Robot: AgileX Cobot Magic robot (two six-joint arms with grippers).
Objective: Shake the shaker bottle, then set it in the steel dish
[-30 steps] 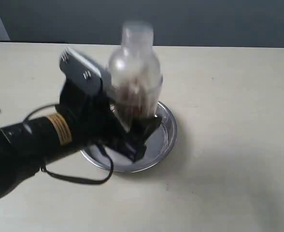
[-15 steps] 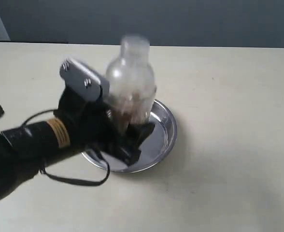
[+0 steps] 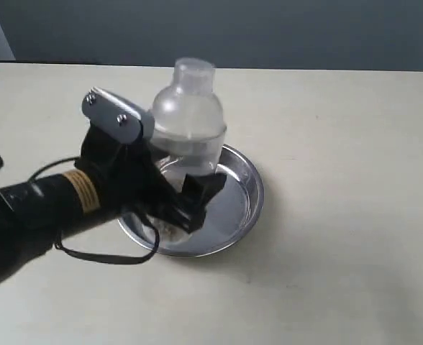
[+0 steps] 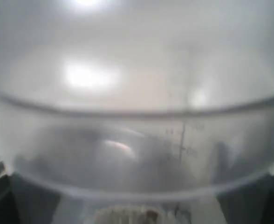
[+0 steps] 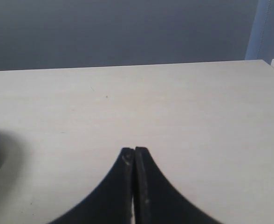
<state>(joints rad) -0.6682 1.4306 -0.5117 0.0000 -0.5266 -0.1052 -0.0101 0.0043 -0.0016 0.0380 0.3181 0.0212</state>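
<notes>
My left gripper (image 3: 185,180) clamped on the lower body of the shaker bottle (image 3: 188,122), bottle upright over the steel dish (image 3: 247,194), can't tell if its base touches the pan, right gripper (image 5: 134,161) above the table (image 3: 341,180), jaws pressed together, holding nothing.

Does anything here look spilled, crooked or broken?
Nothing stands out: the shaker bottle sits upright, cap on, in the left gripper over the steel dish. The brownish specks in the dish may be reflection.
</notes>
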